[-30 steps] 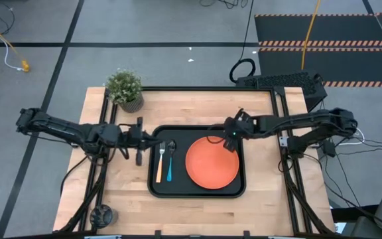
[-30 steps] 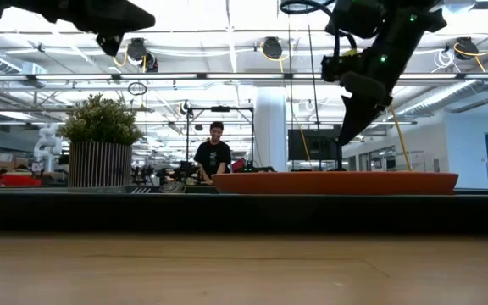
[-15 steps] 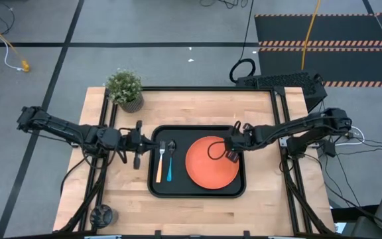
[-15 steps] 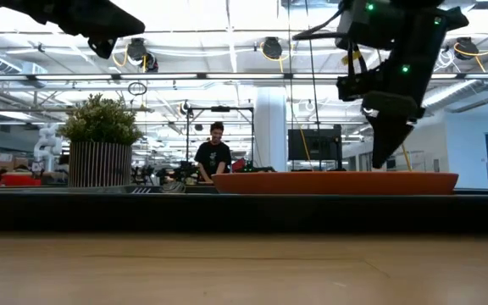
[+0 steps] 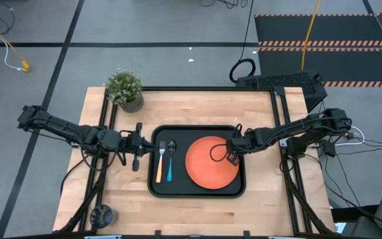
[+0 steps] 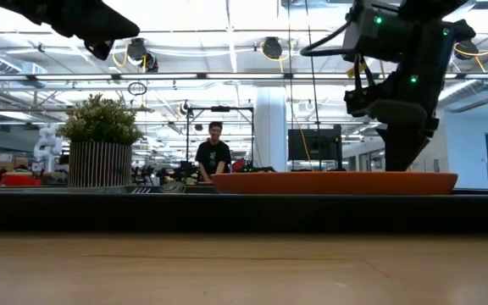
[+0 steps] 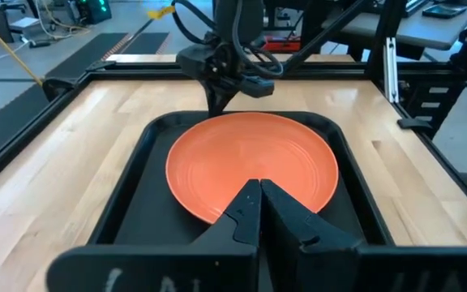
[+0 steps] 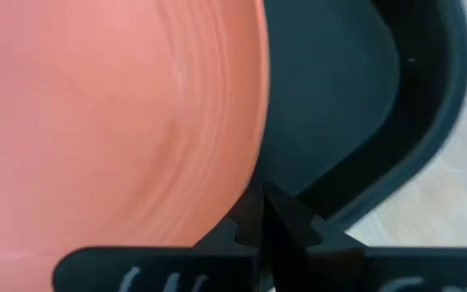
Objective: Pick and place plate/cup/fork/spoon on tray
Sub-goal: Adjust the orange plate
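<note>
The black tray (image 5: 178,189) lies mid-table. On its right half rests the orange plate (image 5: 207,166); on its left half lie the fork (image 5: 158,166) and the spoon (image 5: 170,166), side by side. The dark cup (image 5: 102,216) stands at the table's near left corner. My right gripper (image 5: 231,158) is shut and points steeply down at the plate's right rim (image 8: 250,162); in the low view its tips (image 6: 401,161) drop behind the rim. My left gripper (image 5: 136,154) is shut and hovers beside the tray's left rim, high above the table. My right gripper's shut fingertips (image 8: 259,212) stand right at the plate's right edge, over the strip of tray beside it, coming steeply from above. Whether they touch the plate or the tray, I cannot tell.
A potted plant (image 5: 126,89) stands at the table's far left corner. Bare wood lies in front of the tray and to both sides. Black frame rails run along the table's left and right edges. A person (image 6: 213,157) stands far off in the room behind.
My right gripper has moved from the tray's far rim toward the near edge and has sunk, tipping more steeply down and rolling at the wrist. It now stands low at the plate's right rim. Plate, fork and spoon have kept their places.
</note>
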Controlling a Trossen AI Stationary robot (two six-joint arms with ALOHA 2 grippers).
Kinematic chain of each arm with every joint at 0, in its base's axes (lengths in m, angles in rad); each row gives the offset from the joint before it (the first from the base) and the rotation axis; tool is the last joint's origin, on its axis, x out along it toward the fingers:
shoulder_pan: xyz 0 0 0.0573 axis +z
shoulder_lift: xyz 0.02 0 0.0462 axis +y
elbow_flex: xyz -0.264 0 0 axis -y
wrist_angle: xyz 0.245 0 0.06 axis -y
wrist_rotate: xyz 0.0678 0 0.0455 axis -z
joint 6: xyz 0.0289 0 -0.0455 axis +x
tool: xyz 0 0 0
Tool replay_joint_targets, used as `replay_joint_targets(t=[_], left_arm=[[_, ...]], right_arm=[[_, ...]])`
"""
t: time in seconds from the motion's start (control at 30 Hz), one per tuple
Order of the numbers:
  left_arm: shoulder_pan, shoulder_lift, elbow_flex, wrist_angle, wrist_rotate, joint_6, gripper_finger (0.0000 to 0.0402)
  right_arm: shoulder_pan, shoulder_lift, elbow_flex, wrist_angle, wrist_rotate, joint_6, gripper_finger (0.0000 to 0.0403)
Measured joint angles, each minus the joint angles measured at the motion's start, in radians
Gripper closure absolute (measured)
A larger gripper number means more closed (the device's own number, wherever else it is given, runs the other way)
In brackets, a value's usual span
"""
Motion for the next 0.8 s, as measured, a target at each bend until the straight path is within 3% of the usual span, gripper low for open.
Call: replay_joint_targets(t=[0.33,0.8], left_arm=[[0.001,0.0,0.0,-0.002,-0.008,0.0,0.0398],[0.001,0.0,0.0,-0.003,-0.025,-0.001,0.0388]], right_arm=[[0.0,0.0,0.0,0.073,-0.061,-0.016,0.0403],[0.026,0.0,0.0,0.123,-0.031,-0.043,0.0403]])
